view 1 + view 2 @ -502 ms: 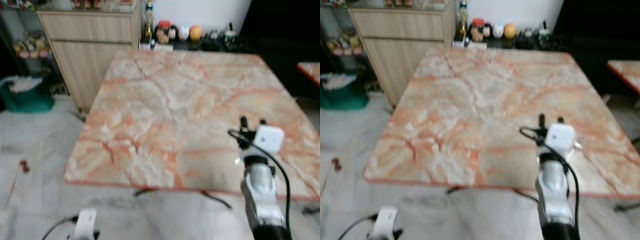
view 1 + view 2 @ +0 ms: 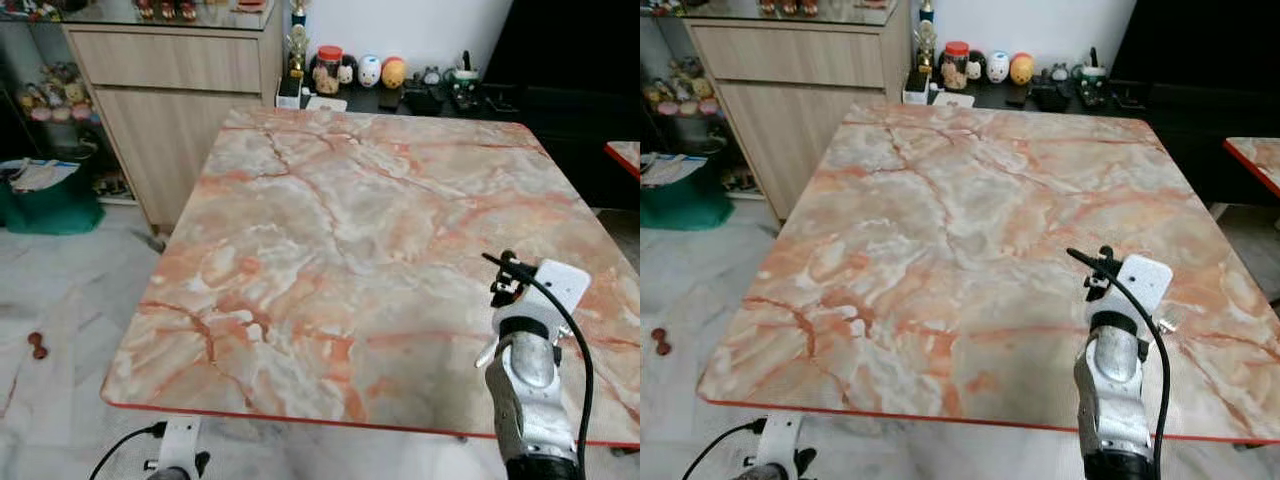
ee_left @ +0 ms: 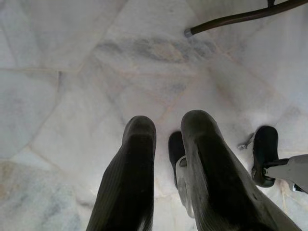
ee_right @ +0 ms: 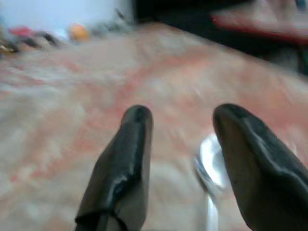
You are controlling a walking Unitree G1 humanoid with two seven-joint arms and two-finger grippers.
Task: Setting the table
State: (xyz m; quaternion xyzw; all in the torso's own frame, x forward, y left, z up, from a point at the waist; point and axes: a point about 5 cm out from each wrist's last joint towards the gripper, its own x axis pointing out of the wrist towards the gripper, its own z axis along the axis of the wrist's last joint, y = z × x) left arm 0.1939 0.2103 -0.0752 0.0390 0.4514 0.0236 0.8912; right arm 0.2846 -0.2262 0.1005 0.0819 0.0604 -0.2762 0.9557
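A bare orange-and-white marble table [image 2: 330, 220] stands before me. My right gripper [image 2: 508, 275] hangs low over its front right part, fingers pointing away from me. In the right wrist view its two black fingers [image 4: 132, 144] stand apart and open, and a silver spoon [image 4: 211, 161] lies on the marble between them, closer to one finger. Small silver ends of the spoon [image 2: 1167, 321] peek out beside the wrist. My left gripper [image 3: 168, 127] hangs idle over the floor below the table's front edge, open with nothing in it.
A wooden cabinet [image 2: 180, 90] stands at the back left. Jars and small figurines [image 2: 365, 70] line a dark low shelf behind the table. A green basket [image 2: 45, 200] sits on the floor at left. A second table's corner [image 2: 625, 155] shows at right.
The whole picture has shifted and sharpened, so the camera has moved. The right gripper has tipped forward and down toward the tabletop; its fingertips no longer stick up above the wrist.
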